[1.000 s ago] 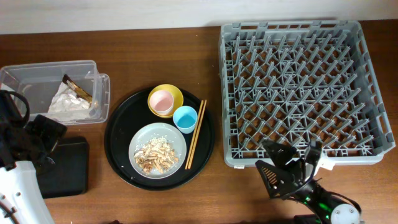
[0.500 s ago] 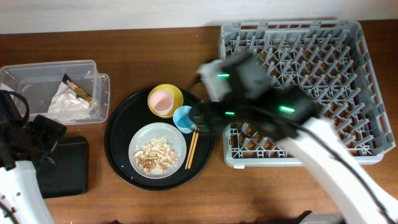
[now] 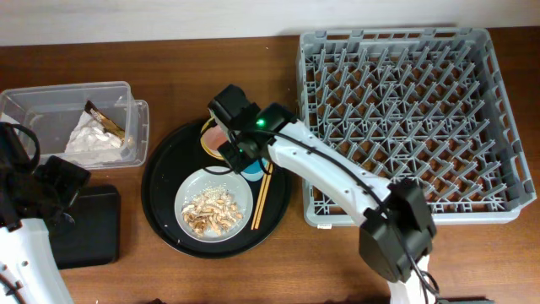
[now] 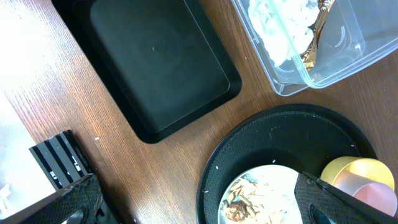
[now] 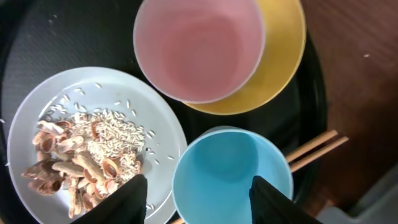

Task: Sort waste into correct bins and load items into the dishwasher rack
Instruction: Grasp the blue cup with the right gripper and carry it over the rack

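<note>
Hovering | right fingers [image 5: 272, 200] half open above light-blue cup [image 5: 231, 177] rim | left fingers [image 4: 62, 200] wide near shallow black tray [image 4: 158, 65]

A pink cup [image 5: 199, 46] stands upright inside a yellow bowl [image 5: 283, 68], a light-blue cup [image 5: 230, 180] just beside them and wooden chopsticks [image 5: 314, 146] alongside; a pale grey plate [image 5: 37, 106] bears beige flaky scraps [image 5: 81, 155]. A crumpled white napkin [image 3: 93, 139] and gold-brown wrapper [image 3: 105, 118] lie in the clear tub [image 3: 38, 114], near the shallow black tray [image 4: 155, 62]; the grey pegged rack [image 3: 405, 118] sits well right

Right arm [image 3: 331, 173]: white links, black joints, green light [image 3: 261, 123]. Right hand [image 5: 200, 200]: black fingers [image 5: 127, 200]. Left arm [image 3: 21, 253]: white, black wrist.
</note>
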### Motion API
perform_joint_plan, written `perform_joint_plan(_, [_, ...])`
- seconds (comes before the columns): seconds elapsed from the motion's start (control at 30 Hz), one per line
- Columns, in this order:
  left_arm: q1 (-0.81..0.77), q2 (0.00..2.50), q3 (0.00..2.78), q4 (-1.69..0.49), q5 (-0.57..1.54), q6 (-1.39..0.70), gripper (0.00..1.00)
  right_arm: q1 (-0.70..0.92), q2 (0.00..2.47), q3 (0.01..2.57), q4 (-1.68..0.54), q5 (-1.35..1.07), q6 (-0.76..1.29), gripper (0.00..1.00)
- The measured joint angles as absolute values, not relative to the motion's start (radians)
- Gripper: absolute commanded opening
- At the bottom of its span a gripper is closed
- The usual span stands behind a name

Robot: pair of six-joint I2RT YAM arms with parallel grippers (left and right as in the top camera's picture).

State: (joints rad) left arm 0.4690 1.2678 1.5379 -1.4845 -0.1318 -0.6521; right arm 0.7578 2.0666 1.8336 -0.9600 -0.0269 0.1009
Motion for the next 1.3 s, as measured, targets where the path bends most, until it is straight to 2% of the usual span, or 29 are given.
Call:
perform_joint_plan(0.3, [0.469,1.268,1.538,-1.485,-0.132,-0.653,0.99,0.813,2.079,1.795,-0.925,0.025,0.218,0.50])
perform_joint_plan(0.4, [0.469,1.268,1.538,-1.485,-0.131,-0.653,0.99,0.818,2.083,1.755,-0.910,0.064,0.279,0.40])
perform_joint_plan(0.57, [0.469,1.268,1.538,-1.485,-0.132,-0.653,0.99,0.818,2.094,1.713,-0.885,0.068,0.324,0.38])
perform_joint_plan(0.6, [0.469,1.268,1.538,-1.485,-0.131,-0.653,0.99,0.818,2.100,1.710,-0.884,0.068,0.331,0.36])
perform_joint_plan(0.77, [0.469,1.268,1.538,-1.485,-0.132,-0.653,0.99,0.822,2.113,1.727,-0.900,0.068,0.342,0.08])
perform_joint_plan(0.8, [0.469,1.268,1.538,-1.485,-0.132,-0.652,0.99,0.822,2.112,1.746,-0.909,0.068,0.341,0.06])
perform_joint_plan(0.97, [0.469,1.268,1.538,-1.485,-0.131,-0.653,0.99,0.820,2.104,1.888,-1.030,0.072,0.341,0.04])
perform_joint_plan(1.03, [0.469,1.268,1.538,-1.486,-0.131,-0.653,0.99,0.803,2.096,2.011,-1.143,0.072,0.341,0.04])
perform_joint_plan(1.2, [0.469,1.268,1.538,-1.485,-0.132,-0.652,0.99,0.533,2.054,2.363,-1.442,0.034,0.323,0.04])
perform_joint_plan(1.27, [0.469,1.268,1.538,-1.485,-0.132,-0.653,0.99,0.275,2.027,2.422,-1.508,-0.138,0.227,0.04])
perform_joint_plan(1.3, [0.469,1.268,1.538,-1.485,-0.132,-0.653,0.99,0.195,2.025,2.423,-1.541,-0.223,0.183,0.04])
